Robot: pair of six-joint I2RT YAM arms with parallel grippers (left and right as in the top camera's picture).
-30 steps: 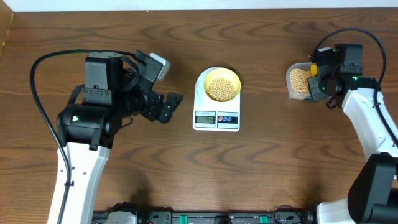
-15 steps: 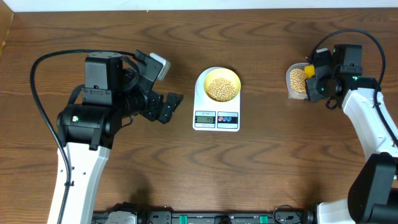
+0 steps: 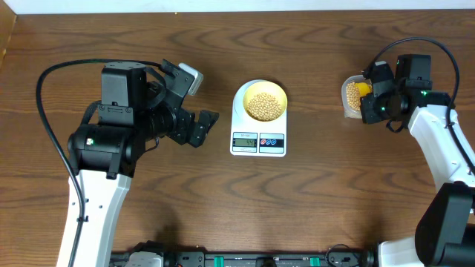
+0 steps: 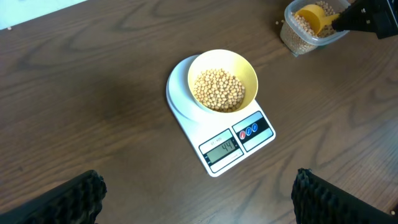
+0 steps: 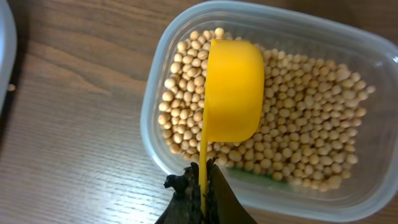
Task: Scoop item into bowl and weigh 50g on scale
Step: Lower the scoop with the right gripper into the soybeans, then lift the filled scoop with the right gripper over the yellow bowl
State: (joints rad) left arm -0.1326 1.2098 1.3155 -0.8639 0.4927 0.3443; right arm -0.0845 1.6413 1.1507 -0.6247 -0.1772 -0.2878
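- Left claw (image 3: 199,102): wide open, empty, hanging over the left half of the surface (image 3: 334,193), well apart from everything.
- Scale (image 4: 239,140): mid-surface, a bit toward the far edge. Bowl (image 4: 247,70) sits on its platform, part-filled w/ beans (image 4: 217,90). Display seems to read 44.
- Right claw (image 5: 202,186): clamped shut on the thin handle of the yellow scoop (image 5: 231,87), handle edge-on. The cup is rolled on its side over the beans (image 5: 311,124) in the clear container (image 5: 150,118), near the far right corner.
- 1 loose bean (image 5: 11,87) on the surface beside the container.

Risks:
- Only a small top-up looks needed, so a full scoop would prob. overshoot 50.
- The handle is pinched at a narrow spot, so the scoop may twist under load.
- The container looks light, and digging in could shove or tip it.
- The carry to the bowl is long, so beans could roll off.

Vs 1 s ago:
- Right claw has swung a little, and the scoop cup now shows over the container's middle instead of being mostly hidden.
- Left arm, scale and bowl are unchanged.
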